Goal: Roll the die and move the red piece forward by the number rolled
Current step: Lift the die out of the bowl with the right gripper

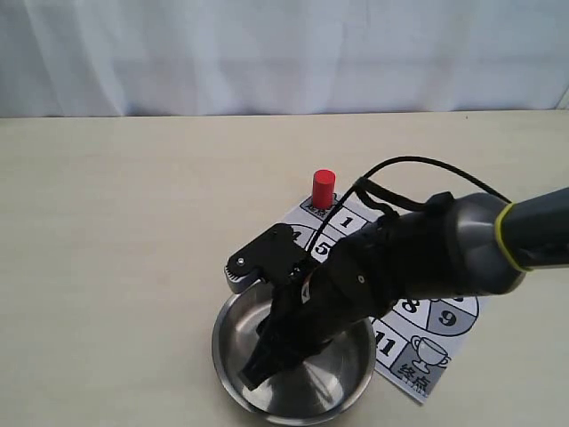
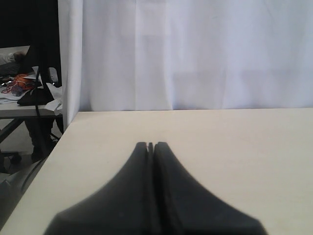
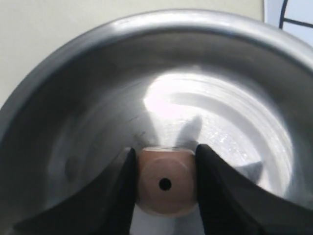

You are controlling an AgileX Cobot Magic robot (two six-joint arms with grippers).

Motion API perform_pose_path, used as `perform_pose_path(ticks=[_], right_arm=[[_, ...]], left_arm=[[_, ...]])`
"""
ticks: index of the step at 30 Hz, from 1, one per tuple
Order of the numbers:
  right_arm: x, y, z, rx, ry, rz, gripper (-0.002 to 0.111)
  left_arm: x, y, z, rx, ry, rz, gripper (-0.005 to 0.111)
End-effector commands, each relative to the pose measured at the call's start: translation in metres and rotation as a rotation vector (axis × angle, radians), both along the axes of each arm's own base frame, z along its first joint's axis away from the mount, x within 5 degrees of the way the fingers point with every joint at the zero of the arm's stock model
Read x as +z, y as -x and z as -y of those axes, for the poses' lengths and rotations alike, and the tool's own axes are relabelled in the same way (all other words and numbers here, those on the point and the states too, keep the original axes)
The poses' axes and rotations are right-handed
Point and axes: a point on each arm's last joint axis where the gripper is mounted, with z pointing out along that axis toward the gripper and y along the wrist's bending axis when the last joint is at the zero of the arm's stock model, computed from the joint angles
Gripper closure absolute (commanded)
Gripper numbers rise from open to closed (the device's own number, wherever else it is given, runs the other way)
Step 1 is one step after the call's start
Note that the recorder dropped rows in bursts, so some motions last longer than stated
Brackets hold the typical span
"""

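The tan wooden die [image 3: 165, 182] sits low inside the steel bowl [image 3: 88, 88], its one-pip face toward the right wrist camera. My right gripper [image 3: 165, 161] is shut on it, a black finger pressed against each side. In the exterior view the right arm reaches down into the bowl [image 1: 233, 313] with the right gripper [image 1: 258, 372] near its bottom; the die is hidden there. The red piece [image 1: 323, 189] stands upright at the far end of the numbered board [image 1: 427, 351]. My left gripper [image 2: 151, 145] is shut on nothing above bare table.
The white board with numbered squares lies right of the bowl, partly under my right arm. A white curtain [image 1: 284, 53] hangs behind the table. The table's side edge [image 2: 46, 164] shows in the left wrist view, with clutter beyond it.
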Motion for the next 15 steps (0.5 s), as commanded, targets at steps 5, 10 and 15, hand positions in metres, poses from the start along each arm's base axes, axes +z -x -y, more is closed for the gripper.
perform_pose_path(ticks=[5, 10, 15], right_arm=[[0.043, 0.002, 0.004, 0.0, -0.067, 0.066, 0.104], [0.081, 0.009, 0.011, 0.017, -0.123, 0.143, 0.104], [0.107, -0.005, 0.045, -0.129, -0.14, 0.177, 0.104]], left_arm=[[0.003, 0.0, 0.0, -0.001, 0.002, 0.016, 0.107], [0.003, 0.0, 0.0, -0.001, 0.002, 0.016, 0.107], [0.003, 0.0, 0.0, -0.001, 0.002, 0.016, 0.107]])
